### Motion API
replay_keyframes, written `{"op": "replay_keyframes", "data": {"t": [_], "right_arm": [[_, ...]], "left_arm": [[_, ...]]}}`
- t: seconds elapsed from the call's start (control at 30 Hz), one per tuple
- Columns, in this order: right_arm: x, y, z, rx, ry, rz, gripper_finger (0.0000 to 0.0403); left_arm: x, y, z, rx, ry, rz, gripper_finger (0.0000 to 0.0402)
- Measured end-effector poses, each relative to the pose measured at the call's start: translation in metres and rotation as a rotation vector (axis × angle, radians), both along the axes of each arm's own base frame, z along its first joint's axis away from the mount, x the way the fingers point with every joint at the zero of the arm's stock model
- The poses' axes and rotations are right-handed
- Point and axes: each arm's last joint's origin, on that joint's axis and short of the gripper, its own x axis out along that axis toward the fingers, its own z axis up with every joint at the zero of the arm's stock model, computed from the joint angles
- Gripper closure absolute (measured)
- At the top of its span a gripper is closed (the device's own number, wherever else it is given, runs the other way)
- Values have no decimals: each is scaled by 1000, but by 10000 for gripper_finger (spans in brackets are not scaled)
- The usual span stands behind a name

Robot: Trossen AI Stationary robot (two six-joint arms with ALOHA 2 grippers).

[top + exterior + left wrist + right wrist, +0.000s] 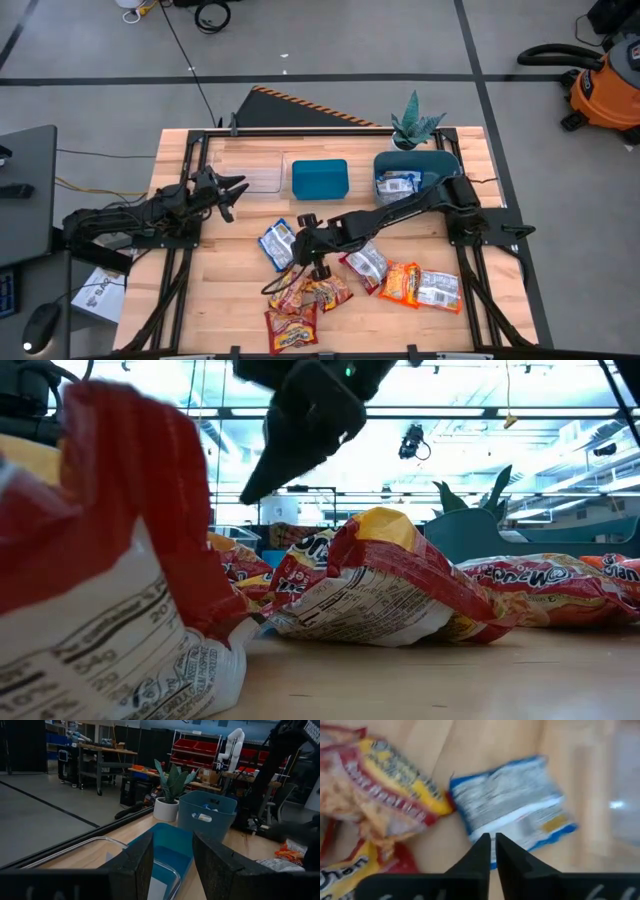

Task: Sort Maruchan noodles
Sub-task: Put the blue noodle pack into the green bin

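a: where are the noodle packets?

b: most lie in a loose spread on the wooden counter [200,300], lower centre of the high view. a blue-and-white packet [276,244] sits at the left of the spread, red-and-yellow packets [305,296] bunch below it, and an orange packet [401,284] lies toward the right beside another pale one. a few more blue-and-white ones rest inside the round teal bin [440,160] at upper right.

a: and the right gripper [306,243]?

b: it hangs at the centre of the frame, just right of that blue-and-white packet. in its wrist view the fingers [480,855] are pressed nearly together, holding nothing, with the packet [512,805] right behind their tips.

a: the left gripper [232,193]?

b: at middle left, beside the clear tray [250,160], off the spread. its fingers [135,865] are spread apart and empty.

a: anything else up there?

b: a rectangular teal bin [320,179] between the tray and the round bin, and a small potted plant [413,125] at the counter's upper edge.
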Motion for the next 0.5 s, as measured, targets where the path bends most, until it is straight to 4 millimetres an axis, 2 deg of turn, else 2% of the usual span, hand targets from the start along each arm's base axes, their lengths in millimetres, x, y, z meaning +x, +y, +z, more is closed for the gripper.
{"op": "replay_keyframes", "data": {"t": [0.13, 0.3, 0.5], "right_arm": [[3, 4, -30, -6, 82, 33, 339], [7, 6, -49, -17, 107, 35, 319], [9, 1, -50, -85, 89, 2, 317]], "left_arm": [[0, 0, 0, -4, -2, 0, 260], [0, 0, 0, -3, -2, 0, 260], [0, 0, 0, -2, -1, 0, 260]]}}
